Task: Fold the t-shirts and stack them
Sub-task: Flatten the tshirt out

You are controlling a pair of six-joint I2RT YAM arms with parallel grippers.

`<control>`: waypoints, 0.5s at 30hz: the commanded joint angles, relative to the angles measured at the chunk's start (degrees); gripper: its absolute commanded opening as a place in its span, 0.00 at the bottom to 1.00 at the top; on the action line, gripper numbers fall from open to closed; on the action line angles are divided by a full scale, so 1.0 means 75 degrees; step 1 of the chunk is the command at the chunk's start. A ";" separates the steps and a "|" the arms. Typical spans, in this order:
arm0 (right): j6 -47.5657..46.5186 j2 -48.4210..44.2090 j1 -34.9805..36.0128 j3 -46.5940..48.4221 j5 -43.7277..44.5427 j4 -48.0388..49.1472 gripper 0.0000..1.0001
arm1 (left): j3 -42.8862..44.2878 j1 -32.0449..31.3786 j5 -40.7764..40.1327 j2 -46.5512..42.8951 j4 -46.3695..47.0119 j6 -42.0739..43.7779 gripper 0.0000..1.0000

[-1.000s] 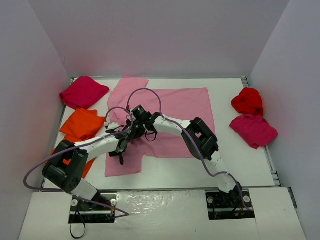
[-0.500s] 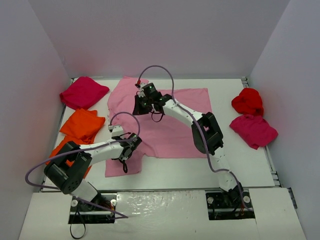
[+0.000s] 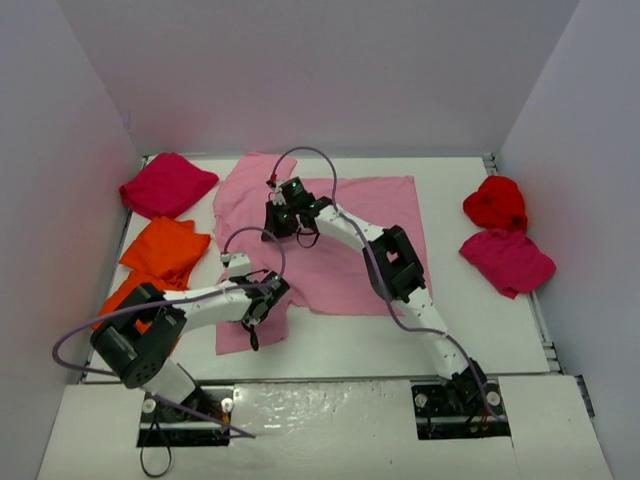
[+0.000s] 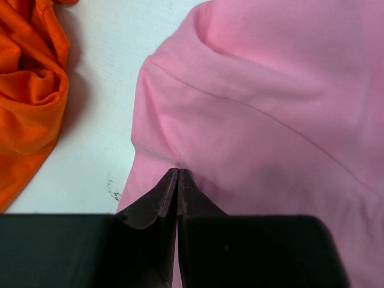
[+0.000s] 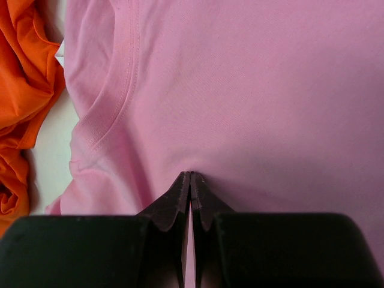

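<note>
- Work item: the pink t-shirt (image 3: 385,205) lies opened out near the middle of the surface (image 3: 470,330), mostly flat. Judged reason: it is the garment being laid out for folding and needs open room around it.
- Other stock: the orange t-shirts (image 3: 165,250) are bunched at the left edge, just beside the pink one. A magenta t-shirt (image 3: 167,185) sits in the far-left corner. A red t-shirt (image 3: 495,202) and a second magenta t-shirt (image 3: 507,260) lie crumpled on the right, well apart from the work area. Judged reason: they are parked at the margins awaiting their turn; no folded stack is evident.
- Hold points: the two arms take the pink t-shirt at two places on its left half, one near the collar (image 5: 114,90) and one at the lower left by a sleeve seam. Judged reason: a two-point hold lets that side be drawn taut or carried over as one fold.
- Left pincer (image 4: 179,174): fully closed, tips meeting on the pink cloth just below the seam. Creases run into the tips, so a pinch of fabric is judged held.
- Right pincer (image 5: 190,177): fully closed, tips down on the pink cloth just beside the collar. The cloth dimples faintly at the tips; judged a thin pinch, less certain than the left.
</note>
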 commanded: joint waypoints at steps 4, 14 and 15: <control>-0.0080 0.0367 -0.0350 0.0249 0.0394 -0.0160 0.00 | -0.1244 -0.0882 0.7205 0.0817 0.0909 -0.1796 0.00; -0.0226 0.0423 -0.0588 0.0277 0.0539 -0.0164 0.00 | -0.1415 -0.1142 0.7046 0.0386 0.0600 -0.2040 0.00; -0.0226 0.0433 -0.0583 0.0272 0.0487 -0.0160 0.00 | -0.1388 -0.1147 0.7009 0.0381 0.0525 -0.2036 0.00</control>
